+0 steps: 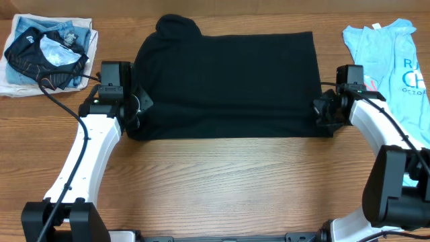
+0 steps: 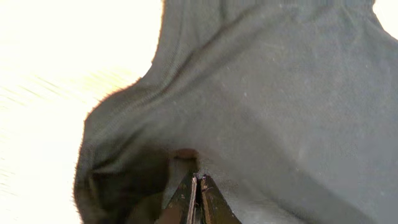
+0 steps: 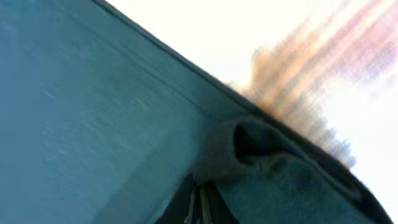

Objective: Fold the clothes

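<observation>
While the black T-shirt point(image 1: 228, 84) is plain, blue T-shirt point(image 1: 379, 54) reads "CH".

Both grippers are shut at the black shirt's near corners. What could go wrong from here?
1. The right gripper pinches at most a small bunch of the black T-shirt, so the edge may slip out on lifting.
2. It may hold only the top layer, so the fold could drag unevenly.
3. The right gripper is close beside the light blue T-shirt and might snag it.
</observation>
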